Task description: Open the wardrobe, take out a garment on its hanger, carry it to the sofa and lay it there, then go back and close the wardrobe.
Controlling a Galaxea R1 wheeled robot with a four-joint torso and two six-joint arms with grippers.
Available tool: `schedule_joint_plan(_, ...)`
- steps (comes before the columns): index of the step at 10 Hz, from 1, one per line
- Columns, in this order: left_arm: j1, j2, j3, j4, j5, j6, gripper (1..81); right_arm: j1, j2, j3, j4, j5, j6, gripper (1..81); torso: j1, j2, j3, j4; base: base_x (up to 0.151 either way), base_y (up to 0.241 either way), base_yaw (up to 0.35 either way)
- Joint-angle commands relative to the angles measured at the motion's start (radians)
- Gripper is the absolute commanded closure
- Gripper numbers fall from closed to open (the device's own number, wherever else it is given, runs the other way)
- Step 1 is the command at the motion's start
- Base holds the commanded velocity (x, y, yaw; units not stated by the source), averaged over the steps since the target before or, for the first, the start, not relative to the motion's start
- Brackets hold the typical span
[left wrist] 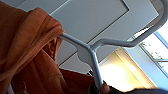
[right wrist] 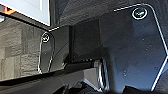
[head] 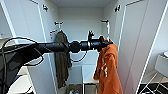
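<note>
Wardrobe (head: 140, 37) doors wide open, left gripper (head: 106, 43) reaching in at the orange garment (head: 108, 70), which hangs inside on a white hanger (left wrist: 92, 53). Looks clamped on the hanger's shoulder arm, though the fingers are blurry. Olive jacket (head: 62, 60) hangs well apart.

1. I'm seeing the wardrobe (head: 140, 37) showing white, doors and interior alike.
2. I'm seeing the garment (head: 108, 67) glowing bright orange, bearing a white printed mark.
3. I'm seeing a jacket (head: 61, 57) hanging dark olive-green.
4. I'm seeing the hanger (left wrist: 92, 51) showing white.
</note>
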Motion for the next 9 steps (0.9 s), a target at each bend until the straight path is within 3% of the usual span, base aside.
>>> schedule_joint_plan(1, -0.148, -0.041, 0.034, 0.043, -0.126, 0.024, 81.1, 0.046, 0.007, 0.009, 0.001, -0.049, -0.003, 1.0, 0.0, 0.0, 0.0, 0.0, -0.132, 0.0, 0.0)
schedule_joint_plan(3, -0.13, -0.061, 0.057, 0.053, -0.127, 0.024, 81.1, 0.043, 0.006, 0.009, 0.0, -0.049, -0.003, 1.0, 0.0, 0.0, 0.0, 0.0, -0.132, 0.0, 0.0)
schedule_joint_plan(5, -0.119, -0.072, 0.073, 0.056, -0.132, 0.025, 81.1, 0.043, 0.006, 0.009, 0.0, -0.049, -0.005, 1.0, 0.0, 0.0, -0.095, 0.0, -0.132, 0.0, 0.0)
schedule_joint_plan(7, -0.11, -0.078, 0.079, 0.057, -0.132, 0.025, 81.1, 0.045, 0.006, 0.009, 0.0, -0.049, -0.007, 1.0, -0.002, -0.001, -0.129, 0.0, -0.132, 0.0, 0.0)
schedule_joint_plan(9, -0.107, -0.081, 0.086, 0.057, -0.132, 0.025, 81.1, 0.046, 0.006, 0.008, 0.0, -0.049, -0.007, 1.0, -0.002, 0.0, -0.196, 0.0, -0.132, 0.0, 0.0)
